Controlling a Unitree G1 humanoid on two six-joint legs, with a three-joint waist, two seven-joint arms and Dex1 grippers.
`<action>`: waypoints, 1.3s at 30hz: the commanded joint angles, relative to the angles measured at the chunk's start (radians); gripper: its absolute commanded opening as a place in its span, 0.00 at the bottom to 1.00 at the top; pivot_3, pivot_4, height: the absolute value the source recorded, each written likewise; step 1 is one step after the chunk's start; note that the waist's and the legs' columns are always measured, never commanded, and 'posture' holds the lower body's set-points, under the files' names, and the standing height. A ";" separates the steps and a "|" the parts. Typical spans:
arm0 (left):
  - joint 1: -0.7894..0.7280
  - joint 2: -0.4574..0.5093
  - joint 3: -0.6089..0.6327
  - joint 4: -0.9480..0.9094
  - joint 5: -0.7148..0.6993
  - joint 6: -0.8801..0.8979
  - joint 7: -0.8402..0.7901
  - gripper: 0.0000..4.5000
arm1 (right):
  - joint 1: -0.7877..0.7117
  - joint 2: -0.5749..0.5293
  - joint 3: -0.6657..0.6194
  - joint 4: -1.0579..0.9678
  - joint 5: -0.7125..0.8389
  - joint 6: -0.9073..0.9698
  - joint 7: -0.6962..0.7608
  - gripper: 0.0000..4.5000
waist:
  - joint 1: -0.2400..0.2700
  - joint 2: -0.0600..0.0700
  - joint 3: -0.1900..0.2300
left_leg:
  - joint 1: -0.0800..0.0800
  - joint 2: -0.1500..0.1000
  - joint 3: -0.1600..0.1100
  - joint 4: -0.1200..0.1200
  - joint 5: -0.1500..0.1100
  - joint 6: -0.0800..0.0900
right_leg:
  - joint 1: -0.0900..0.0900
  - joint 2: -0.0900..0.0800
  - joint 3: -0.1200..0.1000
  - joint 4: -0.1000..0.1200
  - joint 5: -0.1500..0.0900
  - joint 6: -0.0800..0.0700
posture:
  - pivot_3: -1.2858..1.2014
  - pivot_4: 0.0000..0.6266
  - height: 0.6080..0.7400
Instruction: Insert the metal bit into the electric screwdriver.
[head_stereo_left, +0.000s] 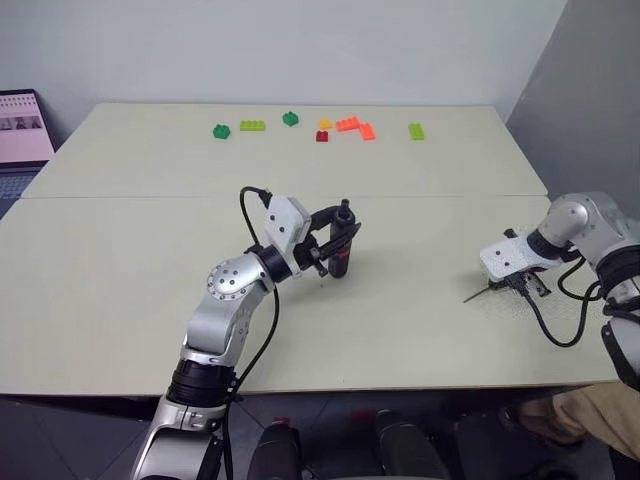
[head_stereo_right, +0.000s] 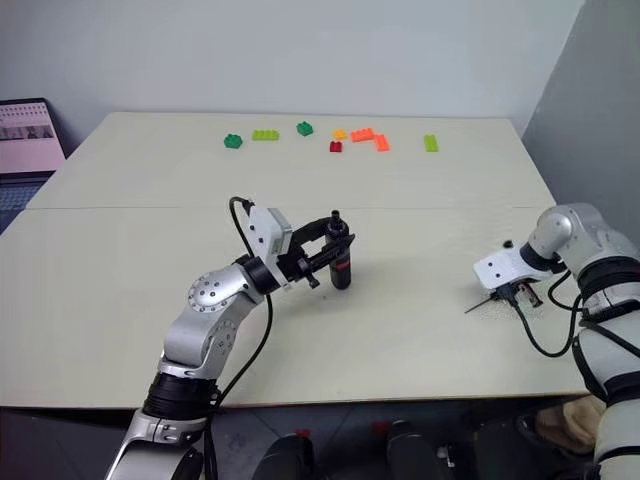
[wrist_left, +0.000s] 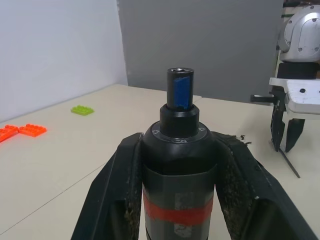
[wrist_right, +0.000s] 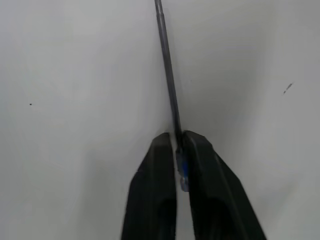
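The metal bit (wrist_right: 169, 80) lies on the table (head_stereo_left: 120, 260) at its right side, near the front edge, a thin dark rod with one end pinched between the black fingers (wrist_right: 152, 185) of the right gripper (head_stereo_left: 515, 285). The rest of the rod sticks out to the left of that gripper, flat on the pale surface. The right gripper points steeply down at the table.

Well apart from it, near the middle of the table, the electric screwdriver (head_stereo_left: 342, 252) is held above the surface by the left gripper (wrist_left: 180, 170), whose fingers are clamped on either side of its black body just above a red band. Its narrow end, with an open socket, points up.

Along the far side of the table lies a row of toy bricks (head_stereo_left: 350, 125), green, yellow, red and orange. A laptop (head_stereo_left: 22, 130) stands off the far left corner.
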 joint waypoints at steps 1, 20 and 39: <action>-0.012 -0.006 0.004 -0.043 0.005 -0.045 0.009 0.37 | -0.004 0.006 -0.005 0.015 -0.014 0.014 -0.010 0.00 | 0.000 0.000 0.000 | 0.000 0.000 0.000 0.000 0.000 0.000 | 0.000 0.000 0.000 0.000 0.000 0.000 | 0.52 0.24 1.00; -0.018 -0.117 0.039 -0.016 0.109 -0.126 0.270 0.37 | 0.181 0.094 -0.483 -0.677 0.639 0.798 -0.032 0.00 | 0.007 0.002 0.002 | -0.003 0.000 -0.001 -0.002 0.000 0.000 | -0.001 0.000 0.000 -0.002 0.000 0.000 | 0.52 0.24 1.00; 0.045 -0.151 0.010 -0.038 0.135 -0.133 0.322 0.37 | 0.239 0.457 -0.679 -1.139 1.047 1.288 -0.588 0.00 | 0.006 0.002 0.001 | -0.009 0.000 -0.002 -0.003 0.000 0.000 | -0.009 0.000 -0.001 0.000 -0.001 0.002 | 0.52 0.24 1.00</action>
